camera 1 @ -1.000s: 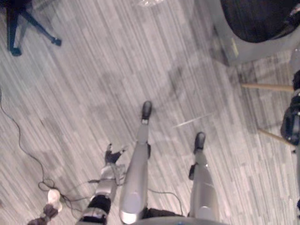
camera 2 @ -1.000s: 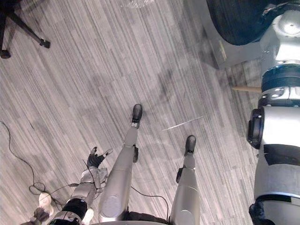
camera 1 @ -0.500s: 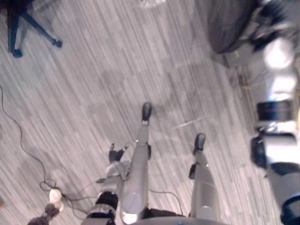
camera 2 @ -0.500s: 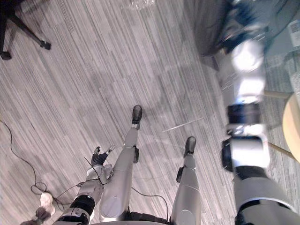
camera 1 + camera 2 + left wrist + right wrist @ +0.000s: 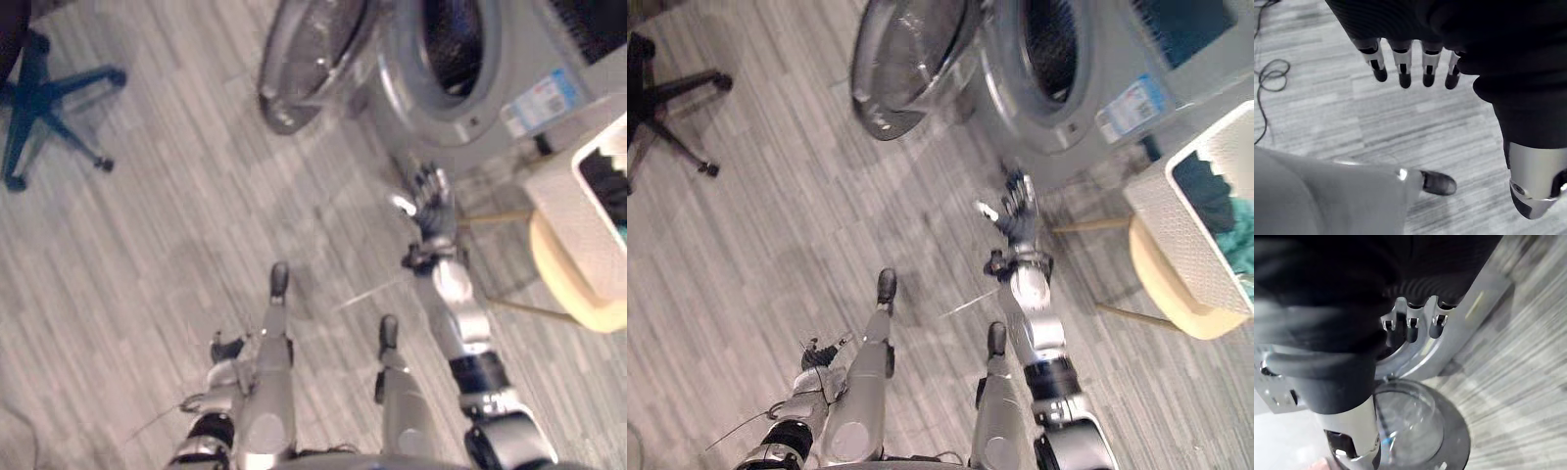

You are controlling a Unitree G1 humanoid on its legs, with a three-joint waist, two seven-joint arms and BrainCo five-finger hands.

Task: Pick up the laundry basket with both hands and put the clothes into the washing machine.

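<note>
Floor (image 5: 774, 245): we noted a grey surface with fine streaks laid in plank-like strips.
Washing machine (image 5: 1073, 122): we saw a silver-grey front-loader at the far right, its round drum mouth (image 5: 1048, 39) dark inside a broad, smooth metallic ring.
Door (image 5: 906, 64): it stood swung open to the left of the drum mouth; it was round and dark-rimmed with a bulging clear glass bowl (image 5: 1410, 426).
Laundry basket (image 5: 1181, 220): we found it on the right, resting on the stool, apart from both hands. It was white and box-shaped, with finely perforated walls.
Clothes (image 5: 1213, 201): they lay inside the basket as crumpled fabric, dark with a teal piece beside it.
Stool (image 5: 1176, 299): it had a pale, rounded wooden seat on thin, light-coloured legs, just right of the machine.
Right hand (image 5: 1017, 211): it was raised in front of the machine, below the drum mouth, with fingers (image 5: 1410, 325) spread, relaxed and empty.
Left hand (image 5: 818, 354): it was low at the near left, with fingers (image 5: 1403, 63) straight in a row and nothing grasped.
Chair base (image 5: 49, 108): we logged dark blue spokes at the far left.
</note>
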